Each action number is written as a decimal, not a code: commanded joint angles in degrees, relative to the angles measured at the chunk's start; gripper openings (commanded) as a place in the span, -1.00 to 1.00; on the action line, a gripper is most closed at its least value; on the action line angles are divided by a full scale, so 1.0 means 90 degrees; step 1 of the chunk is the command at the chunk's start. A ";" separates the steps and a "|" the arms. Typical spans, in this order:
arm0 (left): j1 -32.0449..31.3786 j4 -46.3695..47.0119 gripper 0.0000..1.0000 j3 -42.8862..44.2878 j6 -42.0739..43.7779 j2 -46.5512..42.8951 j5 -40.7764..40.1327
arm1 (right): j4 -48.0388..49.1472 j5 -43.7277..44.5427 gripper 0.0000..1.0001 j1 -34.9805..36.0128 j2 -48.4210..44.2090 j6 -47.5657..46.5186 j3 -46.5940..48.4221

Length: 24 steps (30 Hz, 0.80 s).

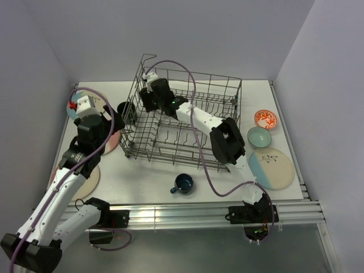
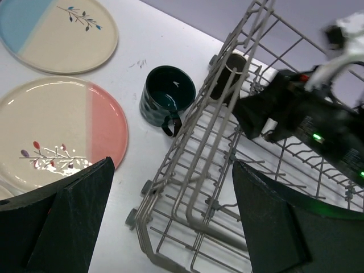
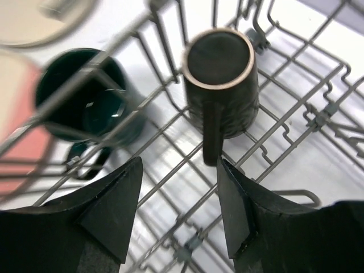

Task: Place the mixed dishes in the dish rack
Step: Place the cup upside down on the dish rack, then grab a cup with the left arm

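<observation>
Brown mug stands upside down in the 10 o'clock corner of the dish rack, at 12 o'clock off my right claw, jaws parted, gripping nothing. I'd lift straight up, clear of tines.

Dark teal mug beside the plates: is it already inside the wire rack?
No, the dark teal mug stands on the table just outside the dish rack wall.

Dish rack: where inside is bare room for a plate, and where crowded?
Free: dish rack tine rows between the right arm and the far right corner; also the near left floor. Crowded: far left corner, holding the brown mug and right hand.
</observation>
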 commanded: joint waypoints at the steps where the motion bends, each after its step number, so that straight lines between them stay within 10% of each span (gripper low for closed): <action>1: 0.0792 0.0274 0.83 0.0569 0.0024 0.0294 0.1239 | 0.0467 -0.0897 0.25 -0.0179 -0.0996 -0.0331 -0.0269; 13: 0.3684 0.0945 0.87 0.1381 -0.0825 0.2471 0.5382 | -0.0255 -0.3455 0.36 -0.0481 -0.2755 -0.1844 -0.1549; 24: 0.3980 0.1115 0.50 0.2678 -0.0680 0.5673 0.6635 | -0.1631 -0.5761 0.34 -0.1458 -0.4024 -0.2264 -0.2340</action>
